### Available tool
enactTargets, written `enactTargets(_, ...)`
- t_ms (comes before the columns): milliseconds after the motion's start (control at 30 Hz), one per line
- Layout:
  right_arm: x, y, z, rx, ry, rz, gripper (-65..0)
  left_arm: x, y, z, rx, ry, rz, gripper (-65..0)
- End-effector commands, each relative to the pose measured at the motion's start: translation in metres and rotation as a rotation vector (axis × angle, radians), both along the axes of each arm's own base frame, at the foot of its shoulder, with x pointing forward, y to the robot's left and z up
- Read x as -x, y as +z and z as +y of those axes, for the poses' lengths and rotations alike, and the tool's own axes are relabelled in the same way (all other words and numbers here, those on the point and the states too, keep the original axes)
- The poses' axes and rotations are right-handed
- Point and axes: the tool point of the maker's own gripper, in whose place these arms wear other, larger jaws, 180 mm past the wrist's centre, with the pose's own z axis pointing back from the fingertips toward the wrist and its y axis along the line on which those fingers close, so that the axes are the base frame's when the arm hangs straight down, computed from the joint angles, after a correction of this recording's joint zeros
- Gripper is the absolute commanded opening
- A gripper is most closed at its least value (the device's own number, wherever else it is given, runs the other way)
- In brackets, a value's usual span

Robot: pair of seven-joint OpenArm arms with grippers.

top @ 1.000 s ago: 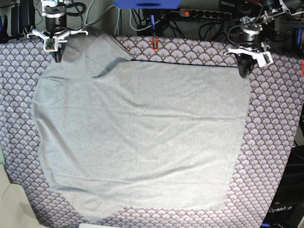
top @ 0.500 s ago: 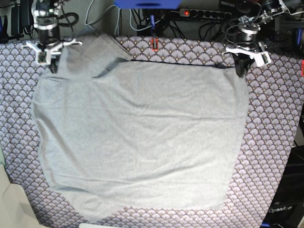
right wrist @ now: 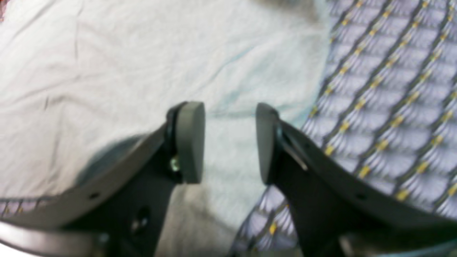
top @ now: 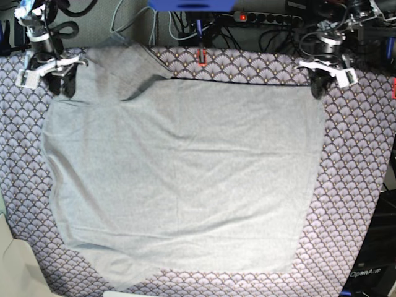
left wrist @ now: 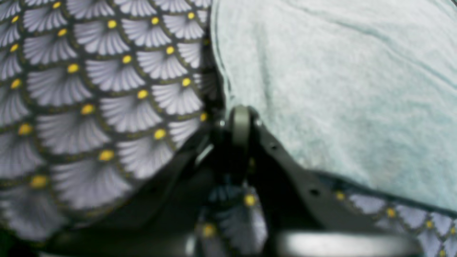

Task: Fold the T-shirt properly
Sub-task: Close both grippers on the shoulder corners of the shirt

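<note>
t-shirt [top: 179,173] spread flat on the patterned surface [top: 365,185] for folding; left tool [left wrist: 241,123] pinched on its corner to hold it taut, right tool [right wrist: 230,142] wide, empty above the far corner

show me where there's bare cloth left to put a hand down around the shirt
Bare tablecloth runs down the base view's right side, beside the T-shirt; a narrower strip lies along the far edge. The middle is all shirt. Both far corners are crowded by the grippers.
</note>
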Motion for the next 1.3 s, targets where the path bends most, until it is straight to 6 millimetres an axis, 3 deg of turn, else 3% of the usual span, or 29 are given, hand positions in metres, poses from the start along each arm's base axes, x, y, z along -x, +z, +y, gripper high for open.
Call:
enactTargets(0,-0.001,0.011,-0.004,-0.013,-0.002,-0.037,-37.9,-0.004,0.008,0.008,-0.017,0.008,-0.022,-65.0)
enactTargets(400,0.029,0.008,-0.017,-0.266,-0.067,0.09,-34.4,-0.004,0.007,0.012,-0.029,0.01,-0.022,-65.0)
enactTargets(633,0.023,0.011,-0.014,-0.287,-0.041,0.087,-34.4,-0.005,0.011,0.018,-0.041,0.005,-0.025,-65.0)
enactTargets(867,0.033,-0.02,-0.021,-0.35,-0.073,0.168,-34.4,-0.005,0.011,0.018,-0.041,0.005,-0.025,-65.0)
enactTargets(1267,0.038,-0.028,-0.003,-0.362,0.021,0.203,-34.6,-0.005,0.011,0.018,-0.042,0.005,-0.026,-65.0)
